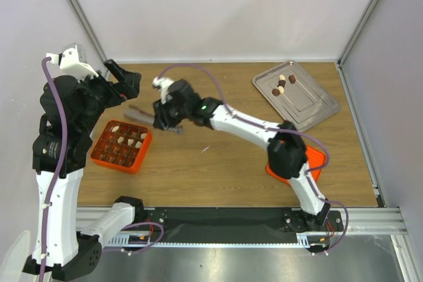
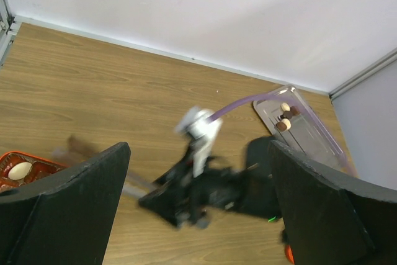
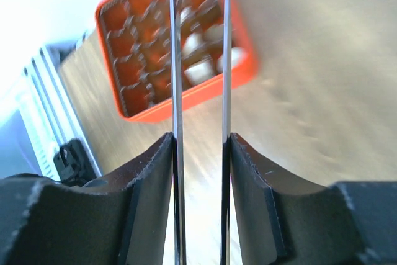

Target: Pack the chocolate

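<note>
The orange gridded box (image 1: 121, 145) sits at the left of the table, with several dark and cream-white chocolate pieces (image 3: 198, 69) in its cells. More chocolate (image 1: 282, 86) lies on the metal tray (image 1: 295, 94) at the back right. My right gripper (image 1: 165, 118) is shut on the thin metal tongs (image 3: 177, 91), whose blurred tips (image 1: 137, 115) reach toward the box's far edge. I cannot tell whether the tongs hold a piece. My left gripper (image 1: 125, 84) is raised above the box's far side, open and empty.
An orange lid (image 1: 299, 163) lies at the front right under my right arm. The left wrist view shows the right arm (image 2: 198, 190), the tray (image 2: 310, 131) and a corner of the box (image 2: 25, 169). White walls close the table's back and sides.
</note>
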You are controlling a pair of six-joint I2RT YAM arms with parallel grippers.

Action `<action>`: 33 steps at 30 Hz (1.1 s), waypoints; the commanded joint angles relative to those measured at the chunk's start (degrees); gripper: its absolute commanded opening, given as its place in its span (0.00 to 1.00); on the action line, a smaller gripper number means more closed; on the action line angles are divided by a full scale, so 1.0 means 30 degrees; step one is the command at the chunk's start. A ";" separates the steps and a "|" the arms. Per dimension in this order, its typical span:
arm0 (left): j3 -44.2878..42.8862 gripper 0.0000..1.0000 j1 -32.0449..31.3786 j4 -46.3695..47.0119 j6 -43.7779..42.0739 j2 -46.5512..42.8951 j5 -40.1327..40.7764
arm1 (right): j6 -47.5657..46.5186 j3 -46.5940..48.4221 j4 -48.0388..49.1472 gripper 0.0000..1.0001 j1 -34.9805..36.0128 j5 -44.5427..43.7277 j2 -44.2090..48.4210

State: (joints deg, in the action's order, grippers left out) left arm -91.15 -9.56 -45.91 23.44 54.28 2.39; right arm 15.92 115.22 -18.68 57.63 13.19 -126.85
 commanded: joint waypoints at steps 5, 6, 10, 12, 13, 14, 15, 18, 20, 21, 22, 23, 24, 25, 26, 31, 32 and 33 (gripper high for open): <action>-0.0641 1.00 0.0111 0.0040 -0.0226 -0.0076 -0.0153 | 0.0347 -0.5114 0.2330 0.43 -0.4145 -0.0351 0.5569; -0.0641 1.00 0.0140 0.0011 -0.0255 -0.0047 -0.0153 | 0.0231 -0.5502 0.1662 0.43 -0.4643 -0.1369 0.6472; 0.0030 1.00 0.0111 0.0157 -0.0110 -0.0164 -0.0415 | -0.0736 -0.7698 0.0047 0.43 -0.8069 -0.4275 0.8411; 0.0848 1.00 0.0111 0.0536 0.0037 -0.0339 -0.0651 | -0.0913 -0.8897 -0.0712 0.43 -1.0354 -0.5383 0.9260; 0.1115 1.00 0.0111 0.0654 0.0183 -0.0369 -0.1202 | -0.0942 -0.9223 -0.0863 0.43 -1.0999 -0.5625 0.9526; 0.1378 1.00 0.0111 0.0858 0.0242 -0.0398 -0.1324 | -0.1203 -0.9546 -0.0951 0.43 -1.2195 -0.5830 0.9731; 0.1526 1.00 0.0111 0.0918 0.0272 -0.0399 -0.1412 | -0.1264 -1.0013 -0.1184 0.44 -1.2700 -0.6267 0.9849; 0.1995 1.00 0.0111 0.1211 0.0389 -0.0311 -0.1647 | -0.1353 -1.0251 -0.1538 0.44 -1.4692 -0.6420 0.9530; 0.2083 1.00 0.0140 0.1387 0.0419 -0.0252 -0.1735 | -0.1498 -1.0165 -0.1363 0.44 -1.5948 -0.6388 0.9237; 0.2142 1.00 0.0112 0.1445 0.0448 -0.0252 -0.1793 | -0.1499 -0.9961 -0.1391 0.44 -1.6276 -0.6418 0.9061; 0.2201 1.00 0.0111 0.1504 0.0477 -0.0165 -0.1823 | -0.1557 -0.9785 -0.1450 0.44 -1.6598 -0.6418 0.8654; 0.2230 1.00 0.0111 0.1563 0.0477 -0.0164 -0.1968 | -0.1587 -0.9667 -0.1566 0.44 -1.6920 -0.6621 0.8504; 0.2317 1.00 0.0111 0.1563 0.0448 -0.0135 -0.1970 | -0.1761 -0.9608 -0.1538 0.43 -1.7445 -0.6652 0.8387; 0.2347 1.00 0.0111 0.1563 0.0477 -0.0077 -0.1941 | -0.1792 -0.9491 -0.1567 0.43 -1.7741 -0.6711 0.8096; 0.2377 1.00 0.0111 0.1592 0.0448 -0.0076 -0.1824 | -0.1821 -0.9490 -0.1422 0.43 -1.8034 -0.6566 0.8006; 0.2523 1.00 0.0111 0.1826 0.0389 0.0099 -0.1765 | -0.1879 -0.9316 -0.0836 0.43 -1.9584 -0.4985 0.6981; 0.2523 1.00 0.0111 0.1885 0.0418 0.0244 -0.1794 | -0.1996 -0.9285 -0.0748 0.43 -1.9676 -0.4606 0.6602; 0.2494 1.00 0.0111 0.1944 0.0419 0.0246 -0.1823 | -0.2113 -0.9285 -0.0602 0.43 -1.9706 -0.4602 0.6454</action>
State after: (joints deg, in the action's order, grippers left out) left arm -84.01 -9.56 -42.74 24.01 54.61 -2.15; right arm 11.38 84.68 -23.27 -0.38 -3.05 -106.00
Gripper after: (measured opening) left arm 0.996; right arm 0.438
